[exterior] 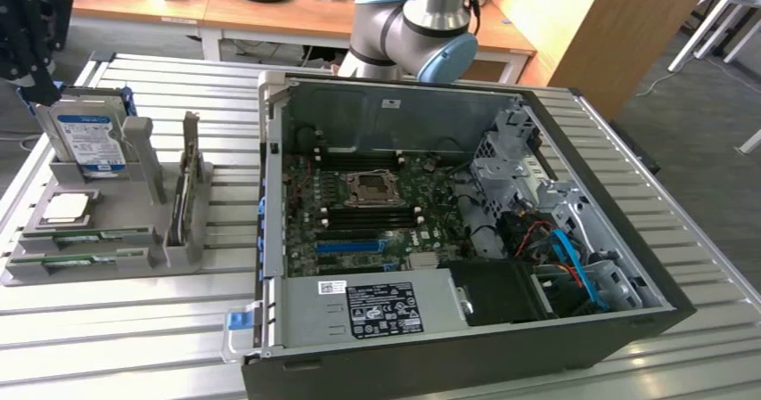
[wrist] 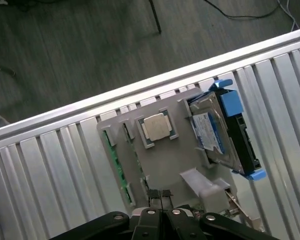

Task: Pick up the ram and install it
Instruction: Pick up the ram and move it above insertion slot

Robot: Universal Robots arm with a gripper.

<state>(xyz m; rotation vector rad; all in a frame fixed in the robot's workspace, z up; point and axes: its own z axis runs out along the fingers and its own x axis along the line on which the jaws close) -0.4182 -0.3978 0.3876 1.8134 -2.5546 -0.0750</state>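
On the exterior view I have the open case (exterior: 393, 115) mid-frame on the slatted table (exterior: 119, 329), with the arm (exterior: 411, 21) rising behind it at twelve o'clock. The grey holder (exterior: 178, 248) sits at nine o'clock from the case, just beside its wall. On the holder the drive (exterior: 85, 137) stands at the far end, the card (exterior: 184, 186) stands on edge toward three o'clock, and the ram (exterior: 89, 235) lies flat in a slot at the near end, at six o'clock from the loose processor (exterior: 68, 206). A second green stick lies just beyond it toward six o'clock. Inside the case, the long slots either side of the socket (exterior: 371, 186) on the board (exterior: 356, 222) look dark and bare to me, so I judge nothing has been seated there. On the wrist view I look straight down at the holder (wrist: 165, 165). The gripper (wrist: 161, 196) has its fingers pressed together with nothing between them, hanging over the holder's edge and apart from it. The ram (wrist: 115, 167) shows as a green strip in its slot, a little aside from the fingertips, with the processor (wrist: 156, 126) and the drive (wrist: 210, 130) further along. My reading is that the job has barely begun. The ram is not grasped, not lifted and not installed, so all of the picking and fitting is left.
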